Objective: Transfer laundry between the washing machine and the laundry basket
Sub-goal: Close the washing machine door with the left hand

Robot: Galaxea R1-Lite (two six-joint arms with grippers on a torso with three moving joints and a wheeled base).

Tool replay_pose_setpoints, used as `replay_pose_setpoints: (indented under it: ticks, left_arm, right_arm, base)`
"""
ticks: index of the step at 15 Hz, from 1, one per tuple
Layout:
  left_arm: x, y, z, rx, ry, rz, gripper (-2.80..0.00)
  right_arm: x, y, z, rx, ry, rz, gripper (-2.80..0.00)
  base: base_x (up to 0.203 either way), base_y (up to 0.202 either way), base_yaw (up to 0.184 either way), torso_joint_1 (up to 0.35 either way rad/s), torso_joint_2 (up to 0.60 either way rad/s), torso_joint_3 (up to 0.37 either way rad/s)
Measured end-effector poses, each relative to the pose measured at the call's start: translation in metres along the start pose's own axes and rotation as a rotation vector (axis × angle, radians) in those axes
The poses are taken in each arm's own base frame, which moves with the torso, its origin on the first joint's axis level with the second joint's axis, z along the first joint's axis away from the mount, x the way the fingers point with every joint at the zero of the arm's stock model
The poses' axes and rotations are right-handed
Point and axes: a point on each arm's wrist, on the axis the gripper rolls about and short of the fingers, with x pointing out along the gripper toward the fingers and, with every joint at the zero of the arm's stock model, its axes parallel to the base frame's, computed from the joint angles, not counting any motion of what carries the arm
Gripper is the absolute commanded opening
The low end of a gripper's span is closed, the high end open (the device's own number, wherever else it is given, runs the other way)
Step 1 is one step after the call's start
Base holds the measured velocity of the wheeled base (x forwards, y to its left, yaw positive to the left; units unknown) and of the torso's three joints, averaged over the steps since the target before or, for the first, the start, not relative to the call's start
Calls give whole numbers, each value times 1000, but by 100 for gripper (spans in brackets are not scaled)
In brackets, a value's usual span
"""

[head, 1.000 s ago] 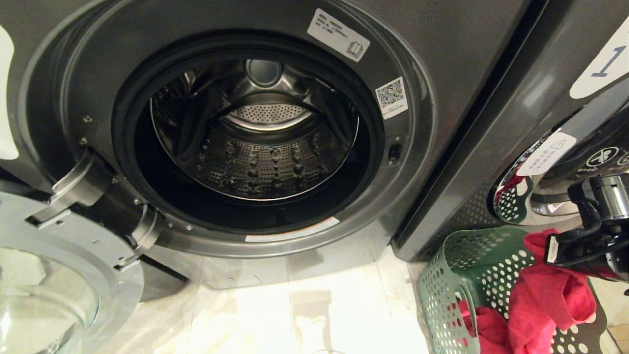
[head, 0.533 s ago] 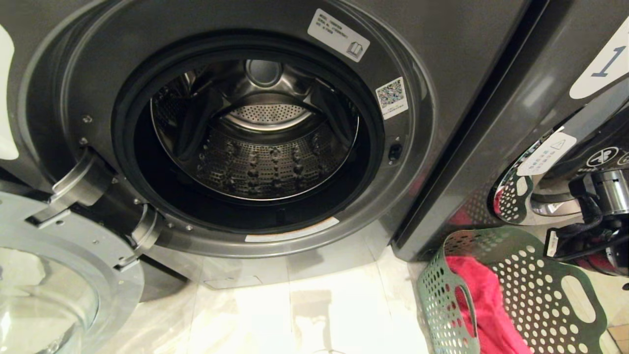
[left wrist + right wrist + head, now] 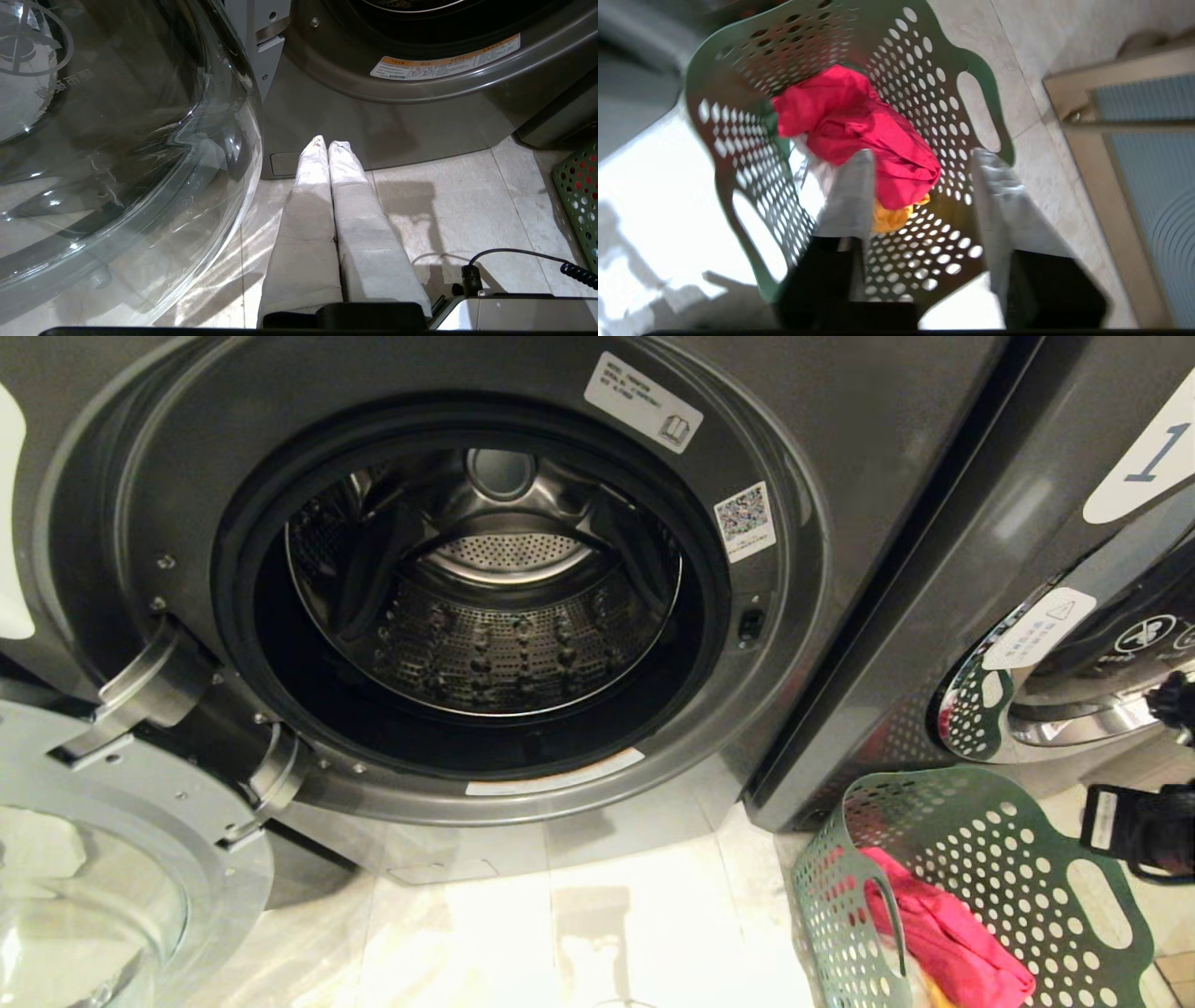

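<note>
The washing machine stands with its door swung open, and its steel drum holds nothing. To its right the green laundry basket sits on the floor. Laundry lies inside it: a red-pink garment on top of a yellow-orange one, with a bit of white cloth beside them. My right gripper hovers above the basket, open and empty. Only part of the right arm shows at the head view's right edge. My left gripper is shut and parked low over the floor.
The open door's glass bowl bulges out close beside the left gripper. A neighbouring machine marked 1 stands right behind the basket. Pale floor tiles lie between door and basket. A framed panel stands beyond the basket.
Earlier the red-pink garment hung from my shut right gripper over the basket. It has dropped into the basket, and the gripper has opened and drawn back to the right.
</note>
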Motion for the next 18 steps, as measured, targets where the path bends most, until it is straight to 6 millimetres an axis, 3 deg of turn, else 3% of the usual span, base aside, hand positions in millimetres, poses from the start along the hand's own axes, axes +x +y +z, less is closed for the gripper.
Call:
replay_pose_setpoints:
  ticks: [3,5,7,9,13,18]
  left_arm:
    - [0,0,0,0,0,-1,-280]
    - [0,0,0,0,0,-1,-280]
    - [0,0,0,0,0,-1,-280]
    - [0,0,0,0,0,-1,-280]
    - [0,0,0,0,0,0,-280]
    - [0,0,0,0,0,0,-280]
  right_arm:
    - [-50,-29,-27,-109,-76,106,-280]
    - [-72,-50,-62,-199,-120,178,-280]
    - [-78,-67,-111,-267,-142,230,-280]
    - [-81,-77,-144,-276,-224,293,-280]
    - [-90,-86,-176,-333,-372,462,-280]
    - [-101,-95,-195,-285,-542,514,-280]
  base:
    - [0,0,0,0,0,0]
    - [0,0,0,0,0,0]
    - [0,0,0,0,0,0]
    - [0,0,0,0,0,0]
    - [0,0,0,0,0,0]
    - [0,0,0,0,0,0]
